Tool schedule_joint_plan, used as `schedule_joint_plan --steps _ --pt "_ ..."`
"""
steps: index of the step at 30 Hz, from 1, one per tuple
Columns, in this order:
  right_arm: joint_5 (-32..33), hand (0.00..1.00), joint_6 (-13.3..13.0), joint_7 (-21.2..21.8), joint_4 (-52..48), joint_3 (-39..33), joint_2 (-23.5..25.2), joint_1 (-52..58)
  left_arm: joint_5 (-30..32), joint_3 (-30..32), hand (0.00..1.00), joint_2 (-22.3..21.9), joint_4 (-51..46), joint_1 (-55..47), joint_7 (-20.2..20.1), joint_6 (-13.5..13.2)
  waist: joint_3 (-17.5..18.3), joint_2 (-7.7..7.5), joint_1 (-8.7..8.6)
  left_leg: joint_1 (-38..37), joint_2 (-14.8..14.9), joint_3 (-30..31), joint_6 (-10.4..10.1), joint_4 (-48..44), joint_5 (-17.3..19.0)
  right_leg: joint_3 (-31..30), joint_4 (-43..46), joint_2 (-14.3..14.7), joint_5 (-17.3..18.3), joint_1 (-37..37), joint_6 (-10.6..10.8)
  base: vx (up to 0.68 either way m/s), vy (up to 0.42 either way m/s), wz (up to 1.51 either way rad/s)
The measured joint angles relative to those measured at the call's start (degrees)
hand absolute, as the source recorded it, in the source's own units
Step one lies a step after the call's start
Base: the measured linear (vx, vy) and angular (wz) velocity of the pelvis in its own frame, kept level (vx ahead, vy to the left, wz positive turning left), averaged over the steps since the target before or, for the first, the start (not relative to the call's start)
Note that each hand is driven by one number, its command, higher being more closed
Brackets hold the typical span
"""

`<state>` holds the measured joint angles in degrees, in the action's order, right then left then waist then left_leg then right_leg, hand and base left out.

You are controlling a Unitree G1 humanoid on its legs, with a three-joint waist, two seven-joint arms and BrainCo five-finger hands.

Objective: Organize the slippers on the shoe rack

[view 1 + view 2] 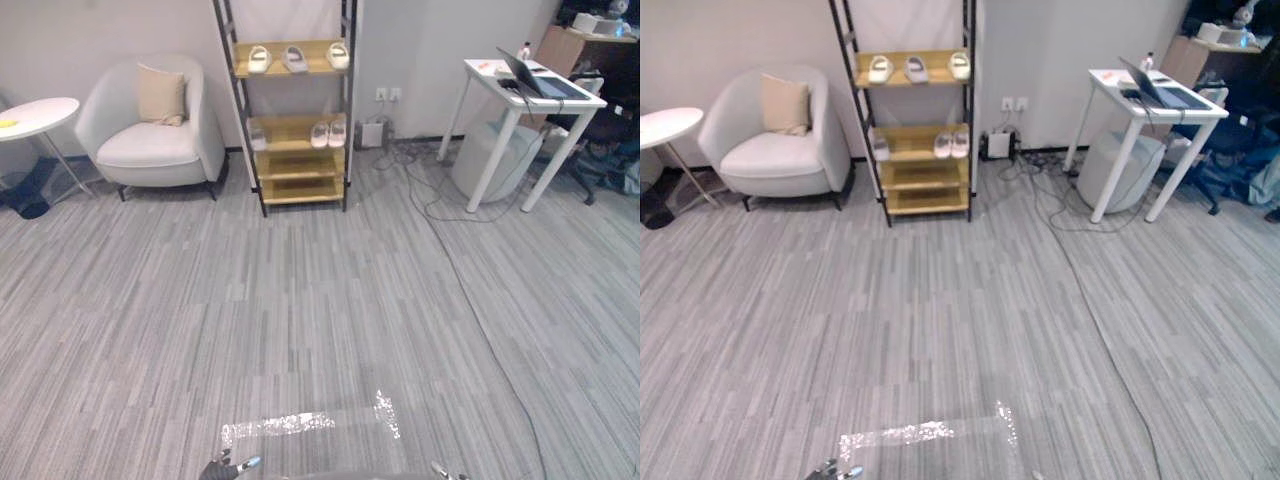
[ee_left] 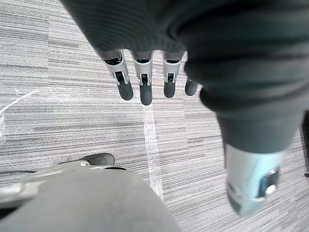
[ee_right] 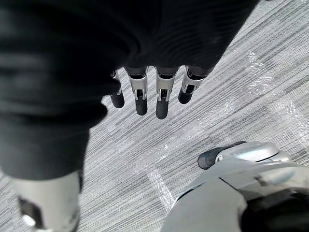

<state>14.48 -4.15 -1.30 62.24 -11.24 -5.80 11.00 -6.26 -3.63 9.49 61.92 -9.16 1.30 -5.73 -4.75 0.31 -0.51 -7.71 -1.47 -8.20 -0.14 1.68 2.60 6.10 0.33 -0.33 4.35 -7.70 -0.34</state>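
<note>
The left hand [image 2: 145, 90] hangs over the grey striped carpet [image 1: 300, 300] with its fingers straight and slack, holding nothing. The right hand [image 3: 162, 99] is the same: fingers extended downward, palm empty, above the carpet.

The slippers are all on the shoe rack [image 1: 296, 163], a black-framed stand with wooden shelves against the far wall, well apart from both hands. Three pale slippers [image 1: 294, 59] sit spaced out in a row on the top shelf. On the shelf below, a pair of white slippers [image 1: 329, 133] rests side by side at the right end, and another pale slipper [image 1: 257, 137] is at the left end by the post.

Left of the rack stands a white armchair [image 1: 150, 145] with a beige cushion [image 1: 162, 93], and beyond it a round white side table [image 1: 38, 113]. To the right, a white desk [image 1: 515, 98] carries an open laptop [image 1: 540, 82]. Shiny tape marks [image 1: 290, 425] lie on the carpet near the hands.
</note>
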Motion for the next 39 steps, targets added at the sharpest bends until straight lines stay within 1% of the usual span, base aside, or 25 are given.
schedule_joint_plan --steps 3,4,6,7,8,10,18,28,29,30,31,32,33,34,35,36,37,38,39 --pt "-3.3 0.0 0.0 0.0 0.1 0.0 -0.1 -0.9 0.6 0.0 0.0 0.0 0.8 0.6 -0.2 -0.2 -0.3 -0.02 -0.02 -0.5 0.0 0.1 -0.1 1.0 0.0 0.4 -1.3 0.2 0.0 -0.7 0.0 0.08 -0.025 0.02" --pt "-3.5 0.0 0.0 0.0 0.3 0.1 -0.1 -1.0 0.8 0.0 0.0 0.1 0.8 0.6 -0.3 -0.2 -0.4 0.09 -0.02 -0.7 0.0 0.2 -0.2 1.4 -0.1 0.6 -1.8 0.3 -0.1 -1.0 0.2 0.08 -0.037 0.08" --pt "-5.0 0.0 0.0 0.0 0.4 0.1 -0.1 -1.4 1.9 0.0 0.0 0.1 0.8 0.8 -0.3 -0.2 -1.0 -0.33 0.02 -1.7 0.0 0.6 -0.3 2.1 -0.2 1.2 -2.3 0.3 0.0 -2.0 0.4 0.06 -0.038 0.09" --pt "-5.6 0.0 0.0 0.0 0.4 0.2 -0.1 -1.5 2.2 0.0 0.0 0.2 0.8 0.8 -0.3 -0.2 -1.2 -0.06 0.01 -2.2 0.0 0.7 -0.3 2.2 -0.2 1.3 -2.6 0.3 0.0 -2.6 0.4 0.02 -0.028 0.04" --pt "-5.6 0.0 0.0 0.1 0.4 0.3 0.0 -1.9 2.5 0.0 0.0 0.2 0.8 1.0 -0.3 -0.2 -1.5 -0.51 0.03 -2.4 0.0 0.7 -0.3 2.5 -0.1 1.4 -2.6 0.4 0.1 -2.7 0.5 0.02 -0.031 0.03" --pt "-5.7 0.0 -0.1 0.1 0.4 0.3 0.0 -2.7 2.8 -0.1 0.0 0.2 0.8 1.2 -0.3 -0.2 -1.6 -0.12 0.12 -2.5 0.0 0.7 -0.3 2.7 -0.1 1.4 -2.7 0.4 0.1 -2.7 0.6 -0.01 -0.015 0.0" --pt "-5.8 0.0 -0.1 0.0 0.4 0.5 0.3 -3.1 2.8 -0.1 0.0 0.4 0.8 1.4 -0.2 -0.2 -2.0 -0.65 0.47 -3.7 0.0 0.7 -0.7 3.3 -0.1 1.4 -2.6 0.4 0.5 -3.6 1.2 -0.01 -0.007 0.0" --pt "-5.9 0.0 -0.5 0.0 0.4 0.9 0.2 -3.2 2.8 0.0 0.0 0.4 0.8 1.4 0.2 -0.2 -2.3 -1.05 0.51 -3.3 0.0 0.7 -0.7 3.3 -0.1 1.6 -2.8 0.4 0.5 -3.4 1.2 -0.02 -0.018 0.0" --pt "-5.9 0.0 -0.6 0.0 0.4 1.0 0.2 -3.2 2.8 0.0 0.0 0.4 0.8 1.4 0.8 -0.2 -2.4 -1.05 0.5 -3.2 0.0 0.7 -0.7 3.1 -0.1 1.6 -2.8 0.3 0.5 -3.4 1.2 0.0 0.0 0.0" --pt "-5.9 0.0 -0.6 0.0 0.4 1.4 0.2 -3.3 2.8 0.0 0.0 0.5 0.8 1.5 0.9 -0.2 -2.5 -1.36 0.5 -2.7 0.0 0.6 -0.9 2.1 0.4 1.7 -2.8 0.3 0.5 -3.4 1.2 -0.01 -0.028 0.05" --pt "-5.9 0.0 -0.6 0.0 0.5 1.7 0.2 -3.5 2.8 0.0 0.0 0.7 0.8 1.7 0.9 -0.2 -2.7 -1.27 0.46 -1.5 0.1 0.6 -0.9 -0.3 1.6 1.8 -2.8 0.2 0.5 -3.4 1.2 -0.01 -0.037 0.03" --pt "-6.0 0.0 -0.6 0.0 0.8 2.5 0.0 -3.8 2.8 0.0 0.0 0.8 0.7 2.0 1.0 -0.2 -3.2 -1.46 0.46 1.1 0.7 0.6 -1.1 -6.1 4.4 1.8 -2.7 0.2 0.5 -3.4 1.1 -0.01 -0.031 0.0" --pt "-6.0 0.0 -0.7 0.0 1.3 2.5 -0.1 -4.2 2.8 0.4 0.0 0.8 0.6 2.2 1.0 -0.2 -3.8 -1.39 0.54 3.6 1.4 0.1 -1.7 -11.8 6.9 1.8 -2.6 0.4 0.6 -3.5 0.8 -0.02 -0.03 -0.04" --pt "-6.1 0.0 -0.7 0.0 1.7 2.5 -0.2 -4.8 2.8 0.5 0.0 1.0 0.6 2.5 1.1 -0.2 -4.7 -1.39 0.65 6.7 2.5 -0.9 -3.4 -19.6 8.8 1.6 -2.6 0.6 1.0 -4.0 -0.2 -0.03 -0.011 -0.02" --pt "-6.1 0.0 -0.7 0.0 1.8 2.5 -0.2 -4.9 2.7 0.5 0.0 1.1 0.6 2.7 1.1 -0.2 -5.3 -1.38 0.71 8.1 2.8 -1.0 -4.0 -23.0 9.2 1.7 -2.6 0.7 1.1 -4.3 -0.4 -0.05 -0.015 -0.04" --pt "-6.3 0.0 -0.8 0.0 1.8 2.5 -0.5 -4.9 2.4 0.6 0.0 0.9 0.5 2.9 1.2 -0.2 -5.9 -0.93 0.74 11.5 4.0 -2.0 -4.1 -31.4 9.3 1.4 -2.3 0.7 1.7 -4.8 -0.5 -0.03 -0.005 -0.07" --pt "-7.0 0.0 -0.8 0.0 1.8 2.6 -1.1 -4.8 2.2 1.0 0.0 0.3 0.2 2.9 1.3 -0.2 -6.5 -0.03 0.9 13.2 5.2 -2.9 -4.1 -36.2 9.2 1.0 -2.3 1.0 2.3 -5.6 -1.0 -0.02 0.025 -0.1" --pt "-7.4 0.0 -0.8 -0.1 1.8 2.5 -1.5 -4.8 2.2 1.6 0.0 -0.1 0.1 2.9 1.3 -0.2 -6.9 0.26 0.96 14.6 5.9 -3.3 -4.3 -39.4 9.1 0.5 -2.1 1.1 2.7 -6.1 -1.3 0.01 0.066 -0.12" --pt "-7.6 0.0 -0.7 -0.2 1.8 2.5 -1.8 -5.1 2.1 2.5 0.0 -0.7 -0.2 3.2 1.5 -0.3 -7.2 0.9 0.98 16.5 6.3 -3.4 -3.2 -43.6 10.0 -0.2 -1.3 0.8 3.5 -6.4 -2.0 0.03 0.078 -0.16"
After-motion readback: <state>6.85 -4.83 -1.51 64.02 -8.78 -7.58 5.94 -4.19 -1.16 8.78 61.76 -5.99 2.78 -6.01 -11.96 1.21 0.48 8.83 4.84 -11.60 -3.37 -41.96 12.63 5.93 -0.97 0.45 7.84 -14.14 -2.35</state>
